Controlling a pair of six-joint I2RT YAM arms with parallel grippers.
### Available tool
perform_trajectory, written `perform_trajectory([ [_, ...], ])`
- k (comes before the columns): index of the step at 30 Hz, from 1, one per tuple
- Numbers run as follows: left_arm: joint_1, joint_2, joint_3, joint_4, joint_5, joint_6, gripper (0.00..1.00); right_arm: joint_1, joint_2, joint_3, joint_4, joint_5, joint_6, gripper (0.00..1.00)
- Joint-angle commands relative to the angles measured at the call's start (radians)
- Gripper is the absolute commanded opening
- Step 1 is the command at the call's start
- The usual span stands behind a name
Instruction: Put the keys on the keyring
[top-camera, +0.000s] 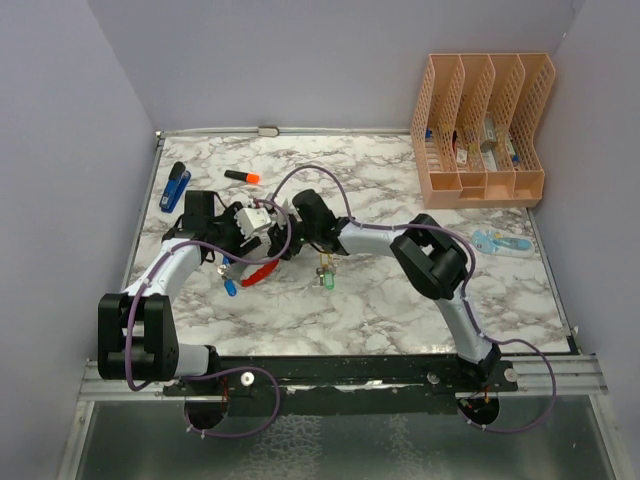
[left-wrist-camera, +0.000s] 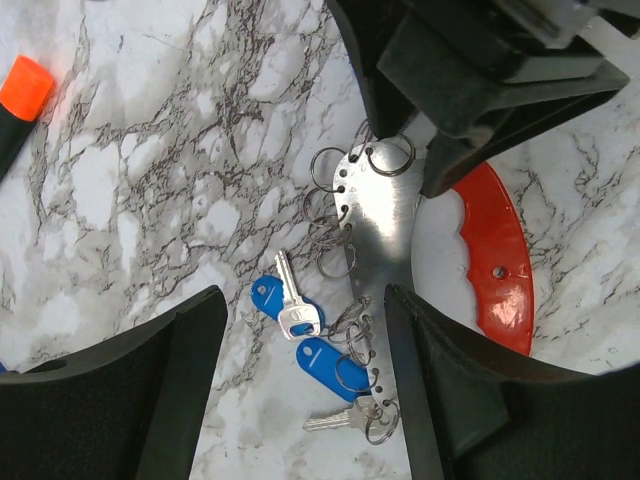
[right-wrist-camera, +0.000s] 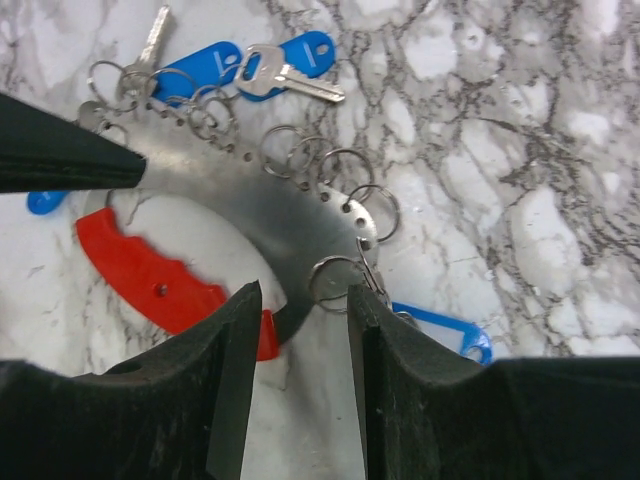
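Observation:
The keyring (left-wrist-camera: 385, 215) lies flat on the marble, its silver side punched with holes that carry small split rings, its red side (left-wrist-camera: 497, 255) curving off to the right. Two blue-tagged keys (left-wrist-camera: 285, 305) hang from rings on the silver side, between the fingers of my left gripper (left-wrist-camera: 305, 300). That gripper is open, and its right finger runs along the silver strip. My right gripper (right-wrist-camera: 302, 292) is open astride the corner where the silver side (right-wrist-camera: 250, 205) meets the red side (right-wrist-camera: 150, 280). A split ring (right-wrist-camera: 335, 280) touches its right fingertip. A green key (top-camera: 326, 280) lies apart.
An orange marker (top-camera: 242, 177) and a blue stapler (top-camera: 175, 186) lie at the back left. A peach file organiser (top-camera: 480, 125) stands at the back right, with a pale blue item (top-camera: 500, 242) in front of it. Another blue tag (right-wrist-camera: 440, 325) lies behind my right finger.

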Motion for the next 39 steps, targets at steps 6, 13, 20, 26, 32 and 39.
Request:
perform_trajectory([
  [6, 0.008, -0.013, 0.035, -0.005, 0.054, -0.028, 0.68, -0.003, 0.087, 0.113, -0.027, 0.117, -0.030, 0.40],
  [13, 0.009, -0.013, 0.040, -0.007, 0.056, -0.035, 0.68, -0.003, 0.112, 0.138, -0.059, 0.117, -0.034, 0.33],
  [20, 0.008, -0.011, 0.039, 0.000, 0.062, -0.042, 0.68, -0.005, 0.028, 0.058, -0.005, 0.199, -0.013, 0.39],
  [26, 0.009, -0.009, 0.037, 0.010, 0.072, -0.052, 0.68, -0.002, -0.020, 0.042, -0.021, 0.193, -0.024, 0.39],
  [32, 0.009, -0.010, 0.035, 0.008, 0.076, -0.053, 0.68, 0.005, -0.016, 0.033, -0.031, 0.187, -0.035, 0.37],
  [39, 0.009, -0.007, 0.032, 0.013, 0.078, -0.057, 0.68, 0.014, 0.021, 0.058, -0.052, 0.185, -0.045, 0.35],
])
